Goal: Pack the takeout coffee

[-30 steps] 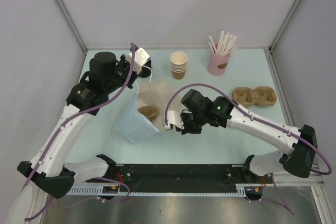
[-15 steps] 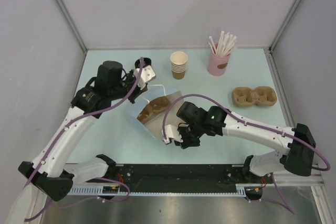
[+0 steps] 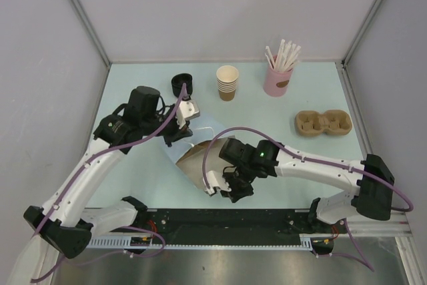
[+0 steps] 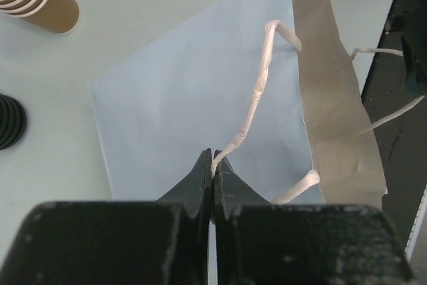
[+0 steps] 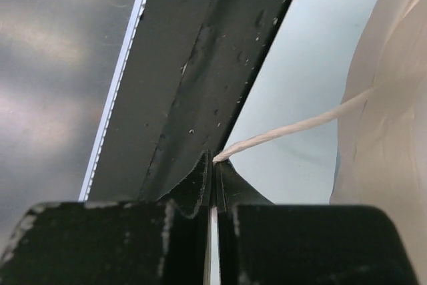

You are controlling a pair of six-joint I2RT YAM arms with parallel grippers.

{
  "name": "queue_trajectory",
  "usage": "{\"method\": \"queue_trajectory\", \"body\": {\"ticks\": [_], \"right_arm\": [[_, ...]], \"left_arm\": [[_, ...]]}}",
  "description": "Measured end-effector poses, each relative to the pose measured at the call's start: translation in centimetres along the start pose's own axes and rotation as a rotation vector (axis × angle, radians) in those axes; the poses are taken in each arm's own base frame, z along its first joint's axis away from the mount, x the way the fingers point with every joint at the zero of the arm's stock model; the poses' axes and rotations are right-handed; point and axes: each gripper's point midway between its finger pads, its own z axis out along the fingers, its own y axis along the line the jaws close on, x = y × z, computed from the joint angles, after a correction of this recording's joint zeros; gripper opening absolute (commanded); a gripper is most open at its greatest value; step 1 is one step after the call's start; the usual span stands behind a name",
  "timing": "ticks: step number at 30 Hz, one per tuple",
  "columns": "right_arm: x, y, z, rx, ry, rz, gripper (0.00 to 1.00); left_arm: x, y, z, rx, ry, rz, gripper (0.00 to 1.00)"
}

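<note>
A paper bag [image 3: 199, 163], light blue outside and brown inside, lies tipped between the arms. My left gripper [image 3: 185, 135] is shut on one white twisted handle [image 4: 257, 91] at the bag's far side; the left wrist view shows the blue panel [image 4: 193, 98] and the brown inner flap [image 4: 333, 118]. My right gripper [image 3: 218, 190] is shut on the other white handle [image 5: 293, 128] near the table's front edge, with the bag wall [image 5: 393, 98] at its right. No lidded brown cup shows in any view; the takeout coffee is hidden or out of view.
A stack of black lids [image 3: 181, 85] and a stack of lidless brown cups [image 3: 227, 82] stand at the back. A pink cup of white sticks [image 3: 277, 75] is at the back right. A brown cup carrier [image 3: 323, 123] lies at the right. The black front rail [image 5: 220, 65] runs under my right gripper.
Both grippers moved toward the near edge with the handles. The bag went from standing open to lying tipped and flatter. The left arm uncovered the black lids.
</note>
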Motion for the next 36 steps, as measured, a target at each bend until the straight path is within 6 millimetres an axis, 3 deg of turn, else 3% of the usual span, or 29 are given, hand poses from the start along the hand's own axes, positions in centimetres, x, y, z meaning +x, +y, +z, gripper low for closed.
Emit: {"method": "queue_trajectory", "body": {"ticks": [8, 12, 14, 19, 24, 28, 33, 36], "right_arm": [[1.9, 0.1, 0.8, -0.016, 0.062, 0.02, 0.0], [1.8, -2.7, -0.4, 0.149, 0.084, -0.009, 0.0], [0.3, -5.0, -3.5, 0.284, 0.015, 0.004, 0.0], [-6.6, -12.2, -16.7, 0.659, -0.271, 0.045, 0.0], [-8.8, -12.8, -20.1, 0.777, -0.333, 0.07, 0.0], [-9.9, -15.0, -23.7, 0.861, -0.375, 0.12, 0.0], [-11.5, -15.5, -23.9, 0.911, -0.39, 0.138, 0.0], [-10.9, -16.6, -25.5, 0.951, -0.402, 0.186, 0.0]], "left_arm": [[-0.1, -0.4, 0.2, 0.03, -0.005, -0.006, 0.0], [-0.2, 1.3, -0.3, -0.062, 0.018, -0.003, 0.0], [-1.2, 3.1, -1.1, -0.147, 0.009, 0.001, 0.0], [-3.7, 7.6, -3.5, -0.359, -0.067, -0.022, 0.0], [-3.2, 9.1, -3.6, -0.439, -0.05, -0.062, 0.0], [-3.1, 10.0, -3.5, -0.481, -0.044, -0.082, 0.0], [-2.8, 10.2, -3.1, -0.484, -0.037, -0.101, 0.0], [-2.7, 10.1, -3.0, -0.479, -0.04, -0.099, 0.0]]}}
